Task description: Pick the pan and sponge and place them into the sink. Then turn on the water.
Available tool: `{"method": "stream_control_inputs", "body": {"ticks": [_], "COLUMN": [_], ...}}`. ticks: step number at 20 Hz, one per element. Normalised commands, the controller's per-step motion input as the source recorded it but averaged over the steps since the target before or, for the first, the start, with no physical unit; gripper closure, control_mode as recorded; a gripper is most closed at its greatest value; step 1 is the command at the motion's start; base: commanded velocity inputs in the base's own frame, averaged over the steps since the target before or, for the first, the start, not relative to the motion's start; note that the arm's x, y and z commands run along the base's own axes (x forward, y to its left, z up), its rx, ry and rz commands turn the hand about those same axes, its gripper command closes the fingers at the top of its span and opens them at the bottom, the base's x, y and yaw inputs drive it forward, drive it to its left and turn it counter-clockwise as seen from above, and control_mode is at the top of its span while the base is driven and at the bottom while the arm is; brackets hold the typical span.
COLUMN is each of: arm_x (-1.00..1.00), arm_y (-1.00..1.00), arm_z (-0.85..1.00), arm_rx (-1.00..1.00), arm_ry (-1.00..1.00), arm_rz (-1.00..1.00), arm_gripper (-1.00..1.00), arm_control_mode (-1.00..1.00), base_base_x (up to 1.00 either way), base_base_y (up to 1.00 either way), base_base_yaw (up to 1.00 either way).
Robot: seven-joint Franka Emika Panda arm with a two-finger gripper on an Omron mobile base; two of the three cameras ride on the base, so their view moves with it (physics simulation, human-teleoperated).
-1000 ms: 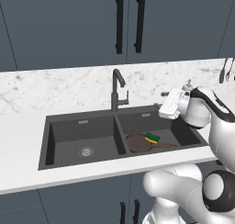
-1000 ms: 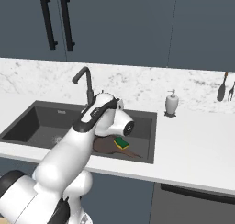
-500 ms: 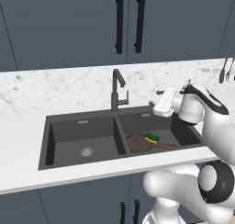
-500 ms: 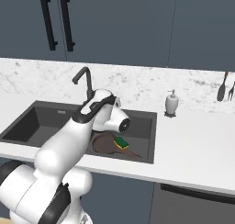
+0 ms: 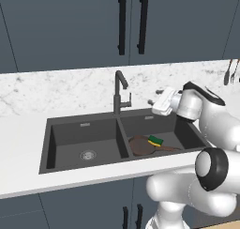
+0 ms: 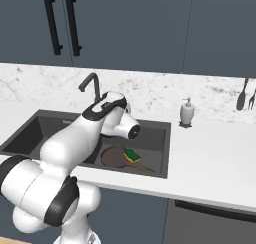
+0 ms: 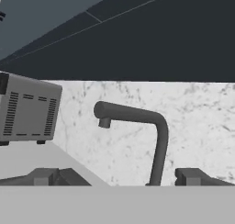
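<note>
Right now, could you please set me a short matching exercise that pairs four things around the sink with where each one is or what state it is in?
Things:
1. pan
2. sponge
3. gripper
4. soap dispenser

Places or states:
A. on the counter, right of the sink
B. open, held above the right basin near the faucet
C. lying on the floor of the right basin
D. resting on the pan's edge by the handle

Pairs: 1-C, 2-D, 3-B, 4-A
</note>
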Motion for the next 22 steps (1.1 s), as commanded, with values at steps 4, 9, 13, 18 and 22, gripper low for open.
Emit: {"method": "stream_control_inputs", "body": {"ticks": [4, 9, 13, 18, 22], "arm_x": [0.39, 0.23, 0.17, 0.17, 0.27], "arm_y": [0.02, 0.02, 0.14, 0.20, 0.19], "arm_z": [-0.04, -0.18, -0.16, -0.22, -0.23], "arm_rx": [0.00, 0.01, 0.04, 0.01, 0.00], "arm_ry": [0.07, 0.01, 0.00, 0.00, 0.00], "arm_rz": [0.00, 0.00, 0.02, 0.01, 0.00], "arm_gripper": [-1.00, -1.00, -1.00, -1.00, -1.00], "arm_control_mode": [-1.00, -1.00, -1.00, -1.00, -1.00], "base_base_x": [0.00, 0.00, 0.00, 0.00, 0.00], "base_base_y": [0.00, 0.00, 0.00, 0.00, 0.00], "base_base_yaw": [0.00, 0.00, 0.00, 0.00, 0.00]}}
